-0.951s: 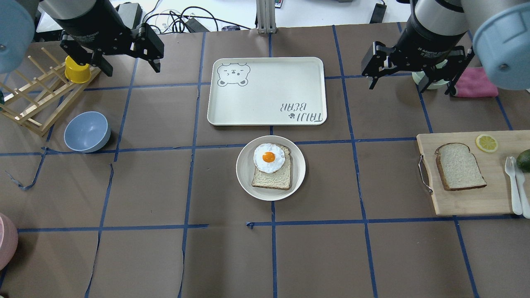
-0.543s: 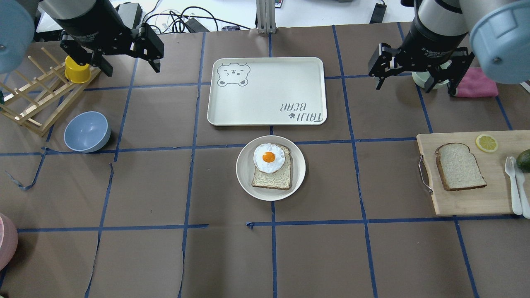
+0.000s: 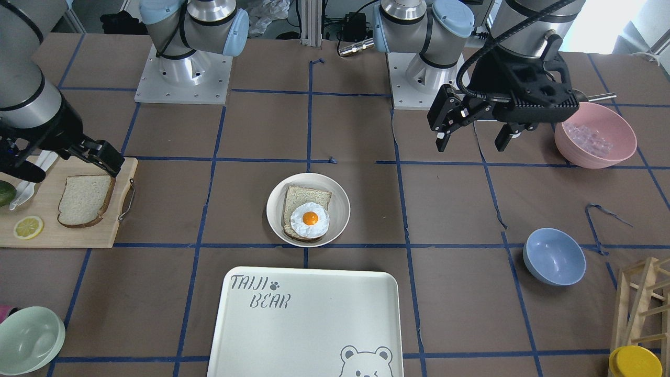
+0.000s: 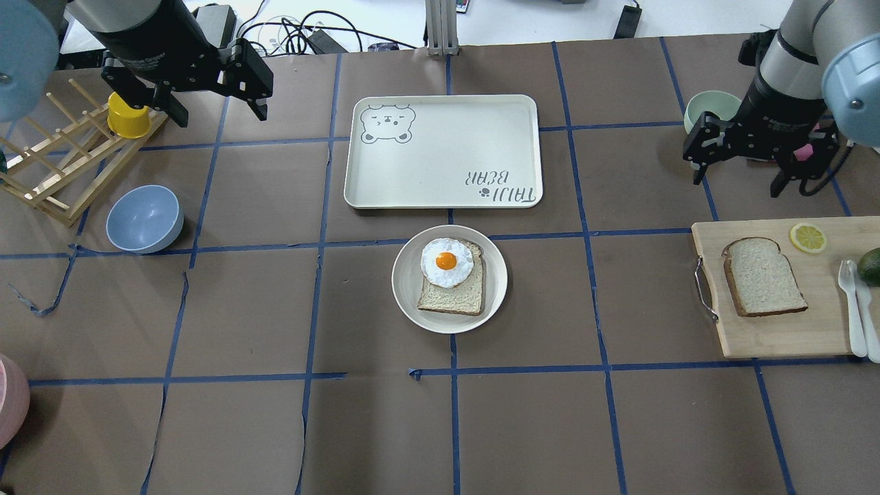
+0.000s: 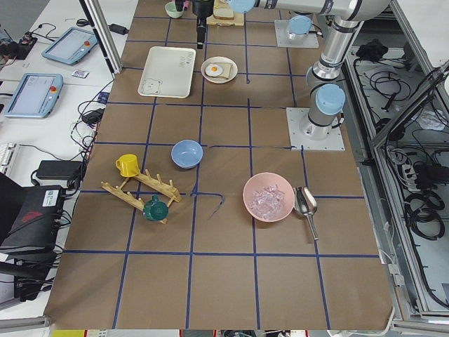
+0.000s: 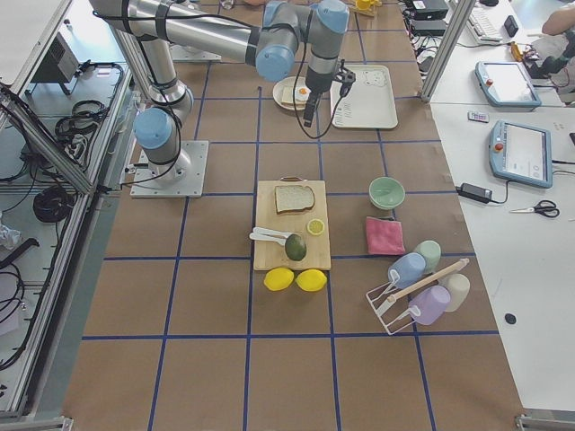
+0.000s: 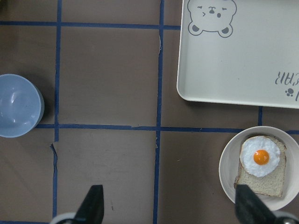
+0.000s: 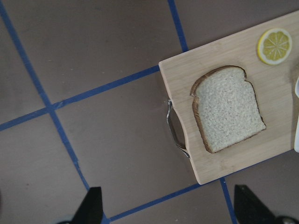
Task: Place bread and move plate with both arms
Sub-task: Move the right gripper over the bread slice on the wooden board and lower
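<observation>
The right arm covers much of what stands behind it: the pale green bowl (image 4: 702,107) shows only in part, and of the pink cloth (image 4: 803,150) only a sliver. At the overhead view's right edge the avocado (image 4: 872,267) is cut off, and the white utensils (image 4: 852,302) run to the frame's border. In the front-facing view the right gripper (image 4: 739,180) is partly cropped at the edge. Each wrist view shows only two dark fingertips (image 8: 93,207) at the bottom.

The bread (image 4: 763,277) lies flat on the wooden cutting board (image 4: 790,330), on the robot's right side of the desk (image 4: 240,309), with a lemon slice (image 4: 808,237) near its domed end. The right gripper hangs raised near the board, its fingers spread wide with nothing between them. It does not touch the bread. In its wrist view the slice sits up and to the right of the gap between the fingertips, with the board's metal handle (image 8: 175,130) nearer that gap. We cannot tell how high the gripper hangs.

The plate (image 4: 402,282) stands at the desk's middle, just beside the TAIJI BEAR tray (image 4: 443,151), and carries a second slice (image 4: 454,297) topped with a fried egg (image 4: 447,261). The left gripper (image 4: 221,115) is released too, jaws wide and empty, raised well apart from the plate, between it and a blue bowl.
</observation>
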